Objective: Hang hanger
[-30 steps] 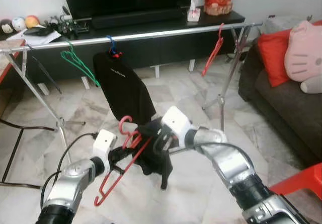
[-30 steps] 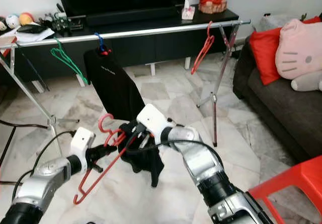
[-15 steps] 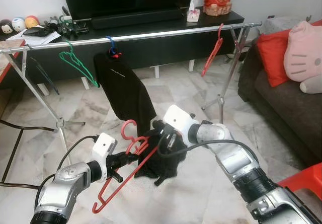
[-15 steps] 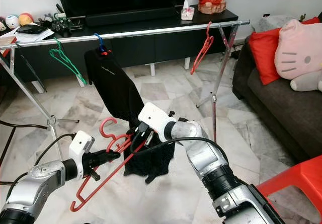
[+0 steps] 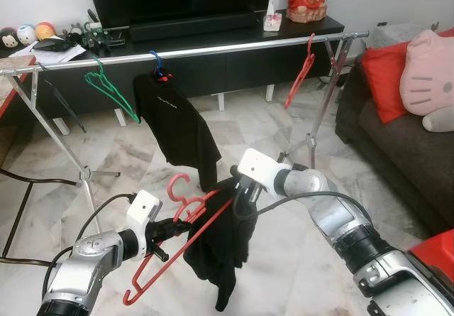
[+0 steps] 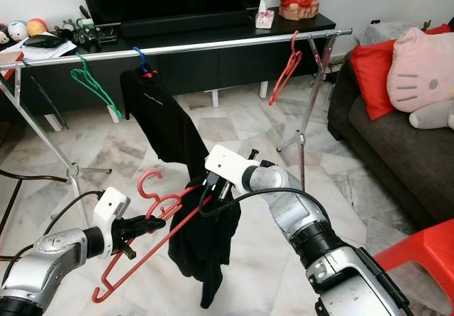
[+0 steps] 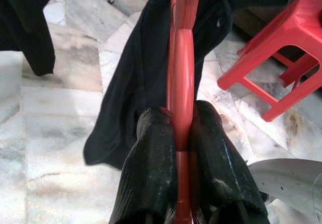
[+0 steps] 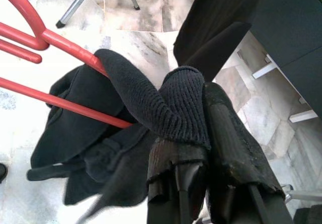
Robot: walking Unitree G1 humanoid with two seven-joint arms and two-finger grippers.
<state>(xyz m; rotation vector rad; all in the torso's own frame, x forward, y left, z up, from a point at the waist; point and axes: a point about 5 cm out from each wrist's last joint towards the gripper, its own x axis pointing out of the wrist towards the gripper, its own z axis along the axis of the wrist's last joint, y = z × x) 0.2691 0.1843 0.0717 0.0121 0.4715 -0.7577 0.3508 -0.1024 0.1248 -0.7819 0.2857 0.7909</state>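
Between our two grippers, the red plastic hanger (image 5: 186, 239) sat clamped in the left fingers (image 7: 151, 173), while the right fingers (image 8: 229, 148) pinched the black knitted garment (image 5: 220, 248) draped on it. We judged the collar should be pulled fully over the hanger's shoulder before lifting to the silver rail (image 5: 213, 48).

Rail (image 5: 213, 48) runs 9 to 3 o'clock behind the arms, TV cabinet (image 5: 213, 67) behind it at 12. On the rail: hung garment (image 5: 177, 128) at 11, spare hanger (image 5: 110, 89) at 10, another hanger (image 5: 301, 71) at 1. Sofa (image 5: 404, 138) at 3, stool (image 5: 433, 248) at 4; held hanger (image 5: 186, 231) with draped garment (image 5: 220, 248) sits nearest, between both grippers.
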